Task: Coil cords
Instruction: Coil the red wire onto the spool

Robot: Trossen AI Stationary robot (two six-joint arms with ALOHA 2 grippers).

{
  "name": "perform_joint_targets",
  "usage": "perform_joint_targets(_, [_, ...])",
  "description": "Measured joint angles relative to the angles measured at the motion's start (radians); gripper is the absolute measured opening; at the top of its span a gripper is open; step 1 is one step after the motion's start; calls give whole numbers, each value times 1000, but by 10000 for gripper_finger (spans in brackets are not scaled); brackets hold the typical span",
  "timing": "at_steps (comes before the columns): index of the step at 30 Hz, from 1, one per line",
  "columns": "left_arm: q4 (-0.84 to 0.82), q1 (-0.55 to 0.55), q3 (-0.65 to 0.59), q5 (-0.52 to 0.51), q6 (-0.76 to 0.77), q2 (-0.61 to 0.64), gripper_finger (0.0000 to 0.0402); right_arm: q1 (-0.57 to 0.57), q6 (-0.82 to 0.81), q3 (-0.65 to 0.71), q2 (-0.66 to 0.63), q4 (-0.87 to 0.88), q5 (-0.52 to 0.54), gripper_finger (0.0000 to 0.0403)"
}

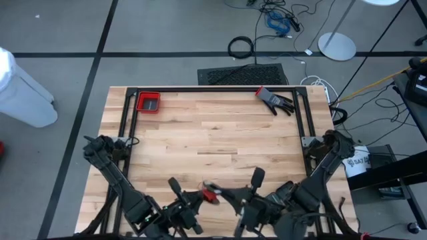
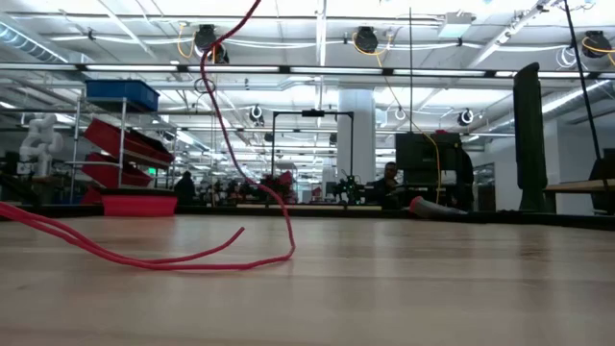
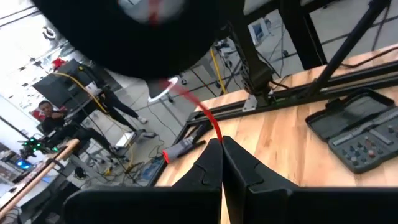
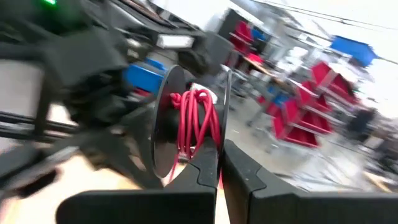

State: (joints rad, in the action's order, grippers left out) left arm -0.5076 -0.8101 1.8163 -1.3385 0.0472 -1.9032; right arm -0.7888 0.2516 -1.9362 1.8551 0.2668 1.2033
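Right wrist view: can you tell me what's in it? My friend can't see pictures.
A black spool with thin red cord wound round it sits just past the right gripper, whose two dark fingers are shut on the spool's rim. Behind are dark robot parts and a blurry room with red shelving.

wood, cord and plastic

pale smooth planked wooden table point(image 1: 220, 133); thin red cord point(image 2: 221, 144), string-like and slightly glossy, wound on a dark glossy plastic spool point(image 4: 186, 124); red plastic bin point(image 1: 148, 102), matt.
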Motion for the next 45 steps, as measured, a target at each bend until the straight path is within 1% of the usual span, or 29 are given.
perform_joint_targets(2, [2, 2, -3, 0, 0, -5, 0, 8, 11, 0, 10, -2, 37, 0])
perform_joint_targets(5, [9, 13, -3, 0, 2, -11, 0, 26, 21, 0, 30, -5, 59, 0])
perform_joint_targets(9, [9, 24, -3, 1, 26, -14, 0, 63, 22, 0, 59, -4, 60, 0])
perform_joint_targets(17, [10, 20, -3, 17, 18, -14, 0, 121, 48, 0, 107, 5, 61, 0])
perform_joint_targets(21, [24, 10, -3, 17, -24, -14, 0, 133, 43, 0, 112, 55, 85, 0])
perform_joint_targets(25, [31, -5, -3, 10, -34, -12, 0, 132, 23, 0, 112, 106, 103, 0])
perform_joint_targets(31, [31, -23, -3, -2, -37, 1, 0, 131, 22, 0, 113, 111, 106, 0])
perform_joint_targets(34, [31, -34, -3, -2, -35, 15, 0, 131, 28, 0, 113, 116, 127, 0])
perform_joint_targets(39, [51, -60, -3, -7, -36, 36, 0, 131, 23, 0, 113, 154, 119, 0])
perform_joint_targets(42, [52, -76, -3, -12, -37, 48, 0, 131, 26, 0, 113, 171, 74, 0])
perform_joint_targets(45, [50, -94, -3, -50, -55, 55, 0, 131, 27, 0, 112, 177, 51, 0])
